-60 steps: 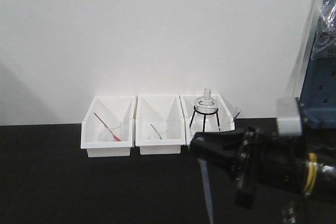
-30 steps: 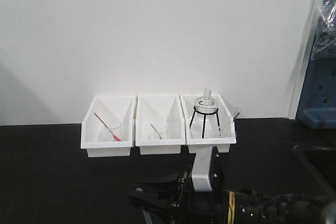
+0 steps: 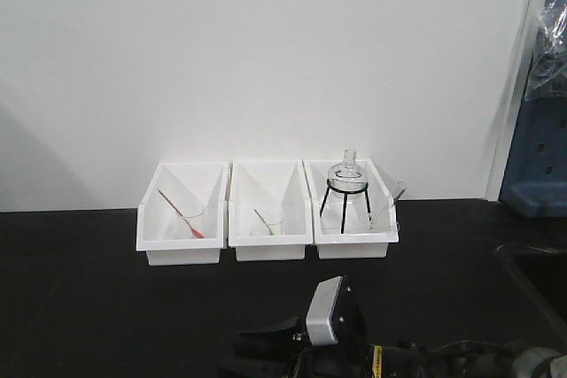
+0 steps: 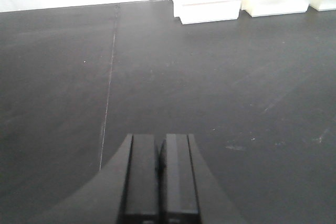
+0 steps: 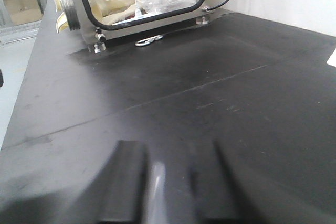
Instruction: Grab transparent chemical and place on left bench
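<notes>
Right gripper opens its jaws around the clear pipette low over the black bench, left gripper pressed closed and empty; the pipette looks light, slick and bendable, best pinched mid-stem.

The matte black tabletop carries three white open-front bins, touching side by side against the white wall.

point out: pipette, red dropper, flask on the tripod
pipette (image 5: 155, 192): right wrist view, clear shaft between the right tool's fingers
red dropper (image 3: 180, 213): front view, mid-stem, leftmost bin
flask (image 3: 347, 172): front view, round body on the tripod, rightmost bin
</notes>
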`<state>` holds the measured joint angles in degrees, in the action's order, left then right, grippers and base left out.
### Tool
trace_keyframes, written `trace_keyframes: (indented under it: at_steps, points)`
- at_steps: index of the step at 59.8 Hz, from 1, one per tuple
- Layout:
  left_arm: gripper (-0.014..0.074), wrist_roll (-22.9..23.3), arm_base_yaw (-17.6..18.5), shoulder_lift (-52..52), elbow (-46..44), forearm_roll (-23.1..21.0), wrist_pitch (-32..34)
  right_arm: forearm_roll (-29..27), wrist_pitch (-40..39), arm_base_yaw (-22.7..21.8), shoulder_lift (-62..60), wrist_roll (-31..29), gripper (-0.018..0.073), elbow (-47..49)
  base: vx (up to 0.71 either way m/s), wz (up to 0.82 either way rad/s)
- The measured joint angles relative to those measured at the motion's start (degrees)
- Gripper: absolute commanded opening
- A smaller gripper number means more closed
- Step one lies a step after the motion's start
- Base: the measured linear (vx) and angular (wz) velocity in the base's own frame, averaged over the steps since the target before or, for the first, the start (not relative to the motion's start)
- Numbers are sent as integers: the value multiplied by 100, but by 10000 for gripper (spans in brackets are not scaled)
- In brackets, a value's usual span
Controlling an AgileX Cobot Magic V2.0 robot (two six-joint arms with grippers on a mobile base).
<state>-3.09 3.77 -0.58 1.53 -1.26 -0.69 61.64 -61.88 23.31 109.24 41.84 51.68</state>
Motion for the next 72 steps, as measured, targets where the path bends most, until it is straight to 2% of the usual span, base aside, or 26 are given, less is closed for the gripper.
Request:
trace_keyframes:
  at_steps: [6,15,23,30,37,38,46,52,60,61,72]
  points:
    - [-3,0,0,0,0,0,0,7,0,0,0,38,564,0,0,0]
    - [-3,0,0,0,0,0,0,13,0,0,-6,55,564,0,0,0]
    - [-3,0,0,0,0,0,0,-45,39,0,-282,55,520,0,0,0]
    - [-3,0,0,0,0,0,0,-315,258,0,-814,69,427,0,0,0]
    - [-3,0,0,0,0,0,0,-603,1112,0,-1554,324,272,0,0,0]
    - [-3,0,0,0,0,0,0,-604,1254,0,-1648,399,223,0,0,0]
    - [-3,0,0,0,0,0,0,-544,3009,0,-2587,1087,-16,0,0,0]
    - [-3,0,0,0,0,0,0,-292,4280,0,-3208,1665,-10,0,0,0]
    - [-3,0,0,0,0,0,0,55,5331,0,-3824,2188,-8,0,0,0]
    - [-3,0,0,0,0,0,0,150,5639,0,-4181,2290,-8,0,0,0]
    - [-3,0,0,0,0,0,0,164,5670,0,-4295,2300,-8,0,0,0]
